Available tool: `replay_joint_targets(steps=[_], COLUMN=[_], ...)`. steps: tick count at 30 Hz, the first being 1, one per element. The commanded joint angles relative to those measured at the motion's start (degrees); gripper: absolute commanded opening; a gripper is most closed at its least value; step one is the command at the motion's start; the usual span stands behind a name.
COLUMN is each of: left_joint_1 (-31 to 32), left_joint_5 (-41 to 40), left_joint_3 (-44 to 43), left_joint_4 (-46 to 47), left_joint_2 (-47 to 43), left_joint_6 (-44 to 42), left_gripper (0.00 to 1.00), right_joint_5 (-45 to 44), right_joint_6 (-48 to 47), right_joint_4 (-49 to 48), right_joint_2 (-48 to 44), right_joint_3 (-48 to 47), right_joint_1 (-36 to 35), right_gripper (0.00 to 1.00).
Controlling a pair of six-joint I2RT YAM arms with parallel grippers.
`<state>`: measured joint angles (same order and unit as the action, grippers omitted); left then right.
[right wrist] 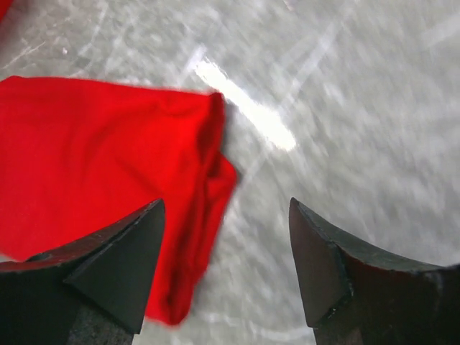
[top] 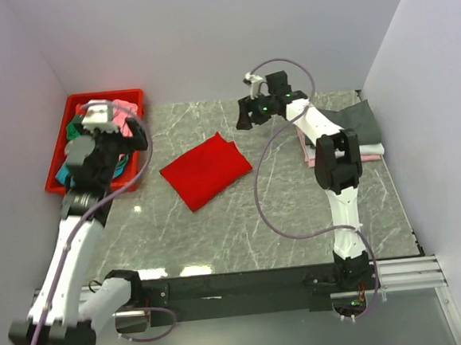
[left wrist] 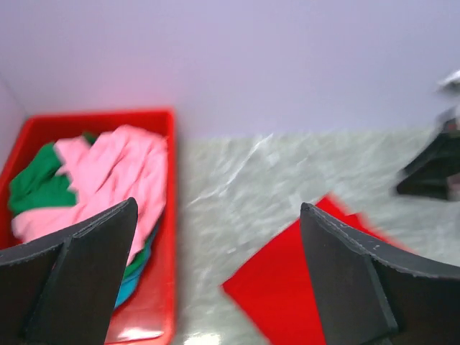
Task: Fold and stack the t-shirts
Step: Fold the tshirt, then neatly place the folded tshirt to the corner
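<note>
You have the red tee (top: 206, 172) lying folded near the middle of the table (top: 242, 219), and neither gripper touches it. Your left gripper (left wrist: 219, 212) is spread wide with nothing between its fingers, over the bin (top: 133, 96), where a pink tee (left wrist: 115, 172) and a green tee (left wrist: 36, 183) lie in a heap. Your right gripper (right wrist: 226, 208) also stands open and empty near the red tee's far corner, and a dark grey tee (top: 354, 119) lies at the table's right edge.

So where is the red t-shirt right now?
In the top view the folded red t-shirt lies flat on the marble table, left of centre, between the red bin and the right gripper.
</note>
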<state>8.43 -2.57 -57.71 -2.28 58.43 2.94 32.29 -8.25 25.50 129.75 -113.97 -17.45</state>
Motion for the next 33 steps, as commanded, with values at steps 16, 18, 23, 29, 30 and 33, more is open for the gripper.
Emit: replay_joint_targets(steps=[16,18,23,29,30,33], left_joint_1=[-0.34,-0.34,-0.34,-0.34,-0.34,-0.34], left_joint_5=[17.78,18.21,20.67,23.22,23.31,23.57], left_joint_3=[22.73,23.17,23.79,24.22,24.31,24.49], left_joint_4=[-10.73,-10.11,-9.05,-7.91,-7.82,-7.65], left_joint_2=[-29.95,-31.01,-30.49,-31.71,-31.98,-32.86], left_joint_6=[8.31,8.4,8.49,8.49,8.49,8.49], left_gripper=[0.97,0.97,0.96,0.94,0.94,0.95], right_joint_5=[7.44,6.38,6.64,6.55,6.9,8.92], right_joint_6=[15.29,14.06,12.21,12.21,12.12,12.56], right_joint_4=[14.31,17.03,20.56,21.95,22.57,23.81], right_joint_2=[9.72,10.87,10.79,9.9,10.6,12.09], right_joint_3=[2.0,1.82,6.11,7.9,7.37,5.96], right_joint_1=[-2.49,-3.37,-4.34,-5.13,-5.48,-6.98], right_gripper=[0.87,0.88,0.86,0.7,0.68,0.56])
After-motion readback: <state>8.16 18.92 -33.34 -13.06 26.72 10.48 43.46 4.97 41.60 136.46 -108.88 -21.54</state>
